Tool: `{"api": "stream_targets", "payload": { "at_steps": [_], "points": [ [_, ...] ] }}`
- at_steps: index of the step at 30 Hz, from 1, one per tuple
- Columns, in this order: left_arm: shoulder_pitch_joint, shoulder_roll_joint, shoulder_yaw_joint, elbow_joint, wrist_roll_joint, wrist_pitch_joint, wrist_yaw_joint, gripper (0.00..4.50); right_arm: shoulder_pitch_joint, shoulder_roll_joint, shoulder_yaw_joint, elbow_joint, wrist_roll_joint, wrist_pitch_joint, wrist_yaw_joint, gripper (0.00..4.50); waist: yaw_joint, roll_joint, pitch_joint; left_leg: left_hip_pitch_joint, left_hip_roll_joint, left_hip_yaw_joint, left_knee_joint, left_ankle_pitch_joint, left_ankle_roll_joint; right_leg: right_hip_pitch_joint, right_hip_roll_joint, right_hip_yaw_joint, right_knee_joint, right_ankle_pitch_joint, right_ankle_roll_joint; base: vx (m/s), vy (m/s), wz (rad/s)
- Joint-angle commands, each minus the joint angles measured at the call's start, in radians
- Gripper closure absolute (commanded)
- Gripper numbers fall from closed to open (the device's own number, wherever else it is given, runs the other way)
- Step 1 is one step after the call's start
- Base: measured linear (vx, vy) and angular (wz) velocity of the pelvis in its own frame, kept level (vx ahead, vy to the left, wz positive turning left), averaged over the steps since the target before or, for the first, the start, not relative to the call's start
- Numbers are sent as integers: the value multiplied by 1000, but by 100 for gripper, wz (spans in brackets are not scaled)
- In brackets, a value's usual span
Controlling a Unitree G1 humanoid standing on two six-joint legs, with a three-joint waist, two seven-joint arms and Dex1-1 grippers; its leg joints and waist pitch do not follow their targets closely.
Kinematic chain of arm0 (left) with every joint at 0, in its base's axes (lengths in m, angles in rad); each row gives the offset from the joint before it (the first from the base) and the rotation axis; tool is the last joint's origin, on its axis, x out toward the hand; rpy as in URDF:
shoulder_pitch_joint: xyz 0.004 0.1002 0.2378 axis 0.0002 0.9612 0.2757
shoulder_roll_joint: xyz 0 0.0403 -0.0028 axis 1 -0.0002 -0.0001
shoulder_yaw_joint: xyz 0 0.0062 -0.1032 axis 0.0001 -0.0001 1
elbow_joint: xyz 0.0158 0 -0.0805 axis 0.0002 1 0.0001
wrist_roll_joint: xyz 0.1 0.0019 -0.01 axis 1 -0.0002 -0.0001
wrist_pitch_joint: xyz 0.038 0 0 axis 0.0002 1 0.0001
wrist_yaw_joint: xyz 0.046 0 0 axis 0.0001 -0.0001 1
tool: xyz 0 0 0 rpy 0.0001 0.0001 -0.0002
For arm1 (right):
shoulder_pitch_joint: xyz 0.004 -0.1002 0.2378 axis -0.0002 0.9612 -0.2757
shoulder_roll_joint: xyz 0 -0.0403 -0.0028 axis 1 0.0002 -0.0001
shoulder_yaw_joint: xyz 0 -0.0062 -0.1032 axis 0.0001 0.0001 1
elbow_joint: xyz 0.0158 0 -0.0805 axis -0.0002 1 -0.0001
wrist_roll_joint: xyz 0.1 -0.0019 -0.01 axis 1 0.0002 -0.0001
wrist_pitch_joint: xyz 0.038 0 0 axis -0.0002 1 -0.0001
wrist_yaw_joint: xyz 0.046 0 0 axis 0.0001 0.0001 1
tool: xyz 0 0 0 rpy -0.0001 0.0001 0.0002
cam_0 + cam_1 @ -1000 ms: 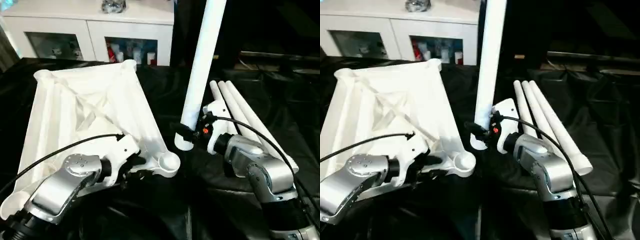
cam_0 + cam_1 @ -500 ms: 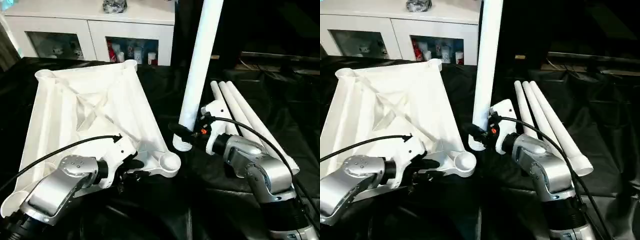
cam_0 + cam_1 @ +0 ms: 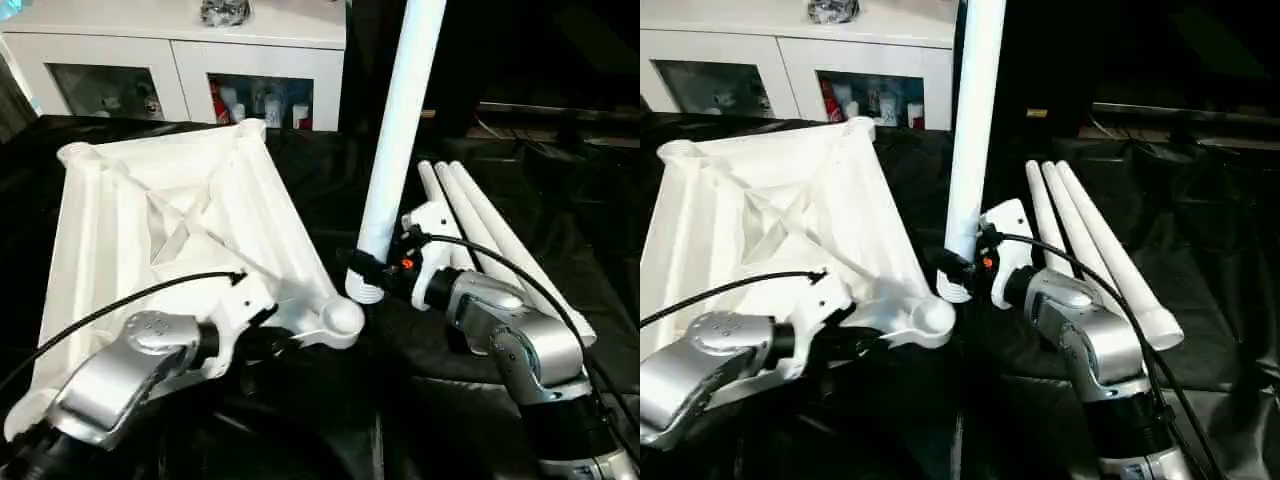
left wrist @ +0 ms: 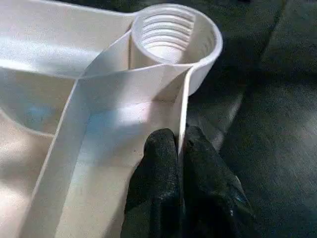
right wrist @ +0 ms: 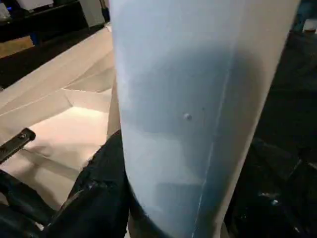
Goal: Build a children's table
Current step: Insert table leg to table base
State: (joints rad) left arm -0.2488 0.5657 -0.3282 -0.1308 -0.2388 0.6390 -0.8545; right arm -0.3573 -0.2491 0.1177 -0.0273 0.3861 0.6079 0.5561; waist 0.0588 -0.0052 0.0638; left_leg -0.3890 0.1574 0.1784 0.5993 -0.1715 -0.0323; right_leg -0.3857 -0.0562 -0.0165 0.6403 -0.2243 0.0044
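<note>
White plastic is nearly everything here: the table top (image 3: 170, 230) lies upside down on a black, creased cloth (image 3: 440, 360), its ribbed, X-braced underside facing up, with a round socket at each corner. The left gripper (image 4: 179, 163) has its two black fingers pressed together on the thin side wall of the top, just short of the near corner socket (image 4: 171, 37), whose inside is cut with screw threads. The right gripper (image 3: 372, 270) pinches a long, smooth, tapered tube leg (image 3: 395, 140) low down and holds it close to upright, its ridged bottom end hanging just beside that socket and not yet in it. Three more legs (image 3: 480, 235) lie side by side on the cloth to the robot's right. A white cabinet (image 3: 180, 60) with glass doors stands behind. The step in hand looks like fitting the first leg; the next move would call for bringing the leg's end over the socket mouth, keeping it plumb, lowering it in and turning it so the threads catch, while the left gripper holds the top steady.
</note>
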Motion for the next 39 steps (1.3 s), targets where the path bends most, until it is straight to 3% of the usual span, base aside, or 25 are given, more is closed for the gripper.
{"api": "stream_targets", "payload": {
  "at_steps": [1,10,14,16,19,27,39],
  "points": [
    [-40,-23,5,26,9,-47,14,450,-27,-7,-14,14,1,-3,19,257,1,2,-57,25,58,-25,-76,-218,-32,26,-72,41,-87,-172,-181,0,0,0],
    [-159,-122,-40,180,43,-132,-12,450,-86,2,24,158,-33,-53,68,257,-1,0,-55,22,58,-23,-71,-178,-10,30,-74,41,-85,-113,-208,0,0,0],
    [-167,-130,-43,206,54,-150,-23,450,-111,15,29,208,-47,-72,74,257,-1,0,-50,24,61,-23,-74,-196,-9,27,-75,40,-87,-141,-211,0,0,0],
    [-176,-134,-48,225,62,-163,-31,450,-131,24,40,250,-59,-87,82,257,-3,-5,-46,26,61,-22,-75,-221,-10,23,-77,41,-92,-186,-211,0,0,0],
    [-182,-136,-51,235,65,-169,-37,450,-140,28,47,272,-67,-98,86,257,-1,-5,-44,27,63,-23,-78,-245,-19,21,-80,43,-96,-245,-195,0,0,0],
    [-189,-151,-46,258,68,-197,-61,450,-167,39,55,358,-93,-141,107,257,-2,-3,-40,28,65,-26,-83,-273,-25,15,-81,44,-102,-296,-180,0,0,0],
    [-194,-175,-16,291,60,-222,-69,450,-143,74,-25,446,-44,-163,116,257,-5,3,-35,32,68,-31,-91,-355,-44,3,-85,47,-115,-401,-163,0,0,0]
  ]
}}
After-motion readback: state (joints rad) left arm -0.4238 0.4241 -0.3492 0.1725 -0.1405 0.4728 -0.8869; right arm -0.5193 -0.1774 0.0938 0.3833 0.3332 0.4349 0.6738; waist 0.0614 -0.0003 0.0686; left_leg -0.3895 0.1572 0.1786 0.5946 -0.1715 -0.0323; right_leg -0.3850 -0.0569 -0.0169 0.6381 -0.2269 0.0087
